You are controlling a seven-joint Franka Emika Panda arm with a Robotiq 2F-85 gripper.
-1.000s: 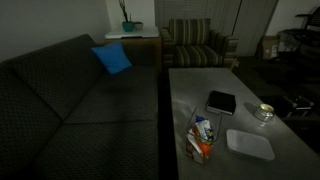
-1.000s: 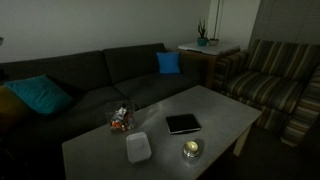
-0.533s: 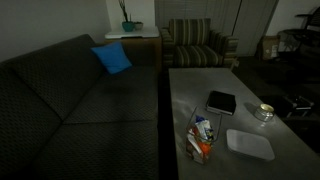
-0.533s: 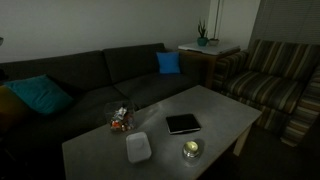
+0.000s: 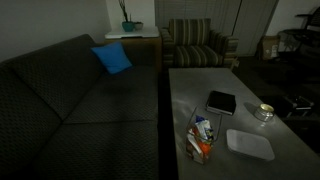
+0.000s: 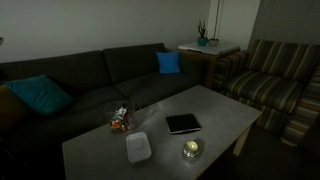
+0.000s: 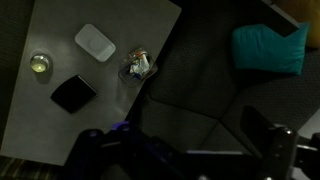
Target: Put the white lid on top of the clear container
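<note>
The white lid (image 5: 250,143) (image 6: 138,147) (image 7: 95,42) lies flat on the grey table (image 5: 190,85) (image 6: 222,104) (image 7: 135,18). Beside it, apart from it, stands the clear container (image 5: 203,138) (image 6: 121,120) (image 7: 137,66) with orange, red and white items inside, near the table edge that faces the sofa. My gripper (image 7: 180,138) shows only in the wrist view. It hangs high over the sofa, far from both things, and is open with nothing between its dark fingers (image 7: 268,140). Neither exterior view shows the arm.
A black flat square object (image 5: 221,102) (image 6: 183,123) (image 7: 73,93) and a small round shiny dish (image 5: 264,111) (image 6: 191,150) (image 7: 40,64) share the table. A dark sofa (image 5: 80,110) holds a blue cushion (image 5: 112,58) and a teal cushion (image 7: 268,48). A striped armchair (image 5: 198,45) stands beyond.
</note>
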